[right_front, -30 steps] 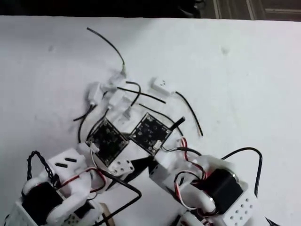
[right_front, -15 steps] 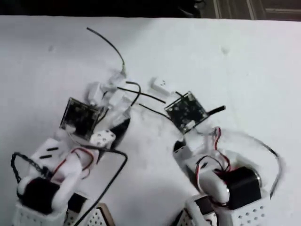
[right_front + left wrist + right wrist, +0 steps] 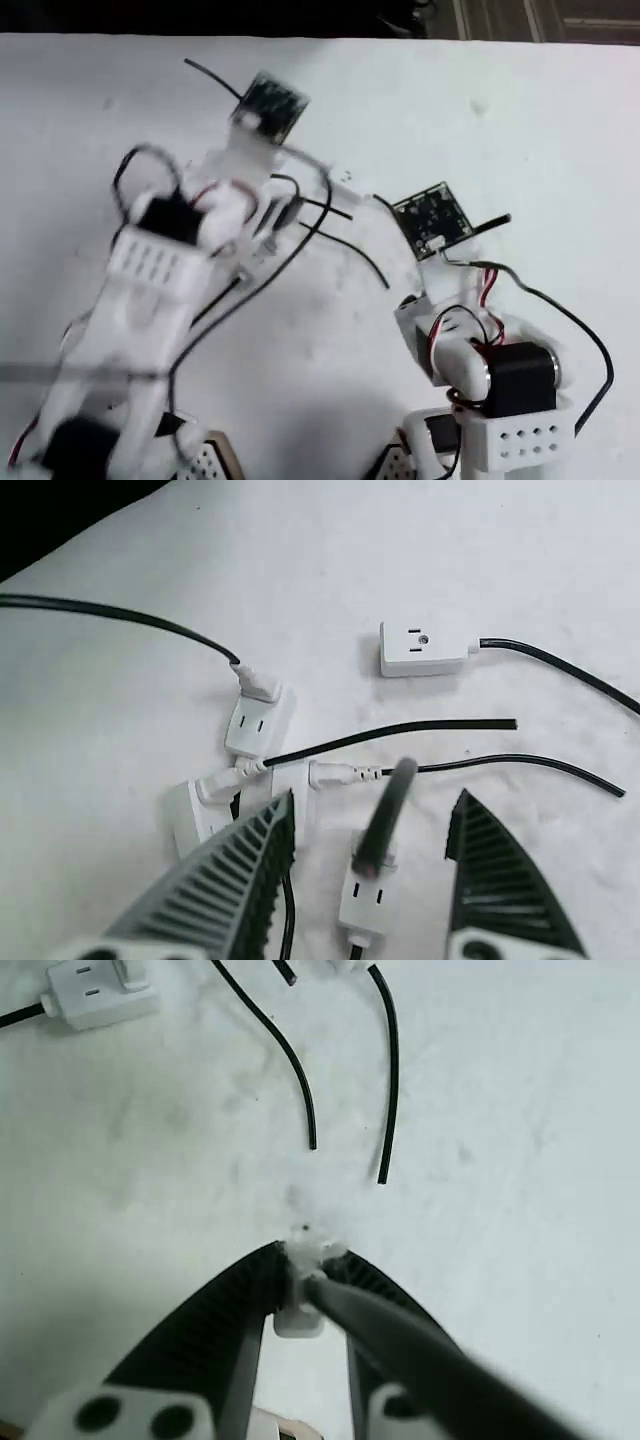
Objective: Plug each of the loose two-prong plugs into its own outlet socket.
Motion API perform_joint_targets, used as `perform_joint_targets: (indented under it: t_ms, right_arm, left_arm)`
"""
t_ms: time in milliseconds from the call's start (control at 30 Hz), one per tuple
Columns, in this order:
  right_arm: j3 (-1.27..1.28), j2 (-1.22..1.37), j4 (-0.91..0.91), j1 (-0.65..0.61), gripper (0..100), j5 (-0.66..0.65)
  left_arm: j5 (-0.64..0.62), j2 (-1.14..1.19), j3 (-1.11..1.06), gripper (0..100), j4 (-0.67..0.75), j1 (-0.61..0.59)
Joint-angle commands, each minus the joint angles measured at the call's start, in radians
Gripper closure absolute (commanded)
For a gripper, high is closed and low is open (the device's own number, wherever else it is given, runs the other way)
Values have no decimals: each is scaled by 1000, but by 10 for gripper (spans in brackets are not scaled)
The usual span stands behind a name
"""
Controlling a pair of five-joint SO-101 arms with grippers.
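Note:
My left gripper (image 3: 373, 802) is open above a cluster of white outlets. Between its fingers (image 3: 240, 880) lies one outlet (image 3: 362, 900) with a plug whose stiff black cord (image 3: 385, 810) sticks up. Other outlets there (image 3: 255, 725) (image 3: 195, 815) also hold plugs. A single white outlet (image 3: 425, 650) with no plug in it lies apart, also seen from above (image 3: 345, 180). My right gripper (image 3: 300, 1285) is shut on a small white two-prong plug (image 3: 298, 1318) just above the bare table. Its black cord (image 3: 400, 1345) runs back past the camera. The right arm (image 3: 480, 370) stands right of the cluster.
Two loose black cord ends (image 3: 300, 1080) (image 3: 388, 1080) lie ahead of the right gripper, and a white outlet (image 3: 95, 995) beyond them. A long black cord (image 3: 225, 85) curves toward the table's far edge. The left arm (image 3: 160, 270) stretches over the table's left half.
The left arm swung from the near left out over the outlet cluster. The right arm pulled back to the right, away from the cluster, with the plug in its gripper.

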State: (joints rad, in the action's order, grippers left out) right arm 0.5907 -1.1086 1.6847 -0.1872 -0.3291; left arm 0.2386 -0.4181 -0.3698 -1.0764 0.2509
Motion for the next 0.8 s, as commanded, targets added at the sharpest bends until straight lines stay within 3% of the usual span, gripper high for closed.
perform_joint_targets:
  t_ms: [0,133,400,767]
  right_arm:
    - [-6,-2,-12,62,981,-9]
    - [-6,-7,-12,128,981,-9]
    - [-5,-8,-16,188,981,-11]
    - [34,-8,-31,188,981,-11]
  left_arm:
    - [89,266,299,740,28,-5]
    - [137,456,511,678,28,-7]
    - [190,828,933,675,18,2]
    - [417,1388,1522,672,-210,50]
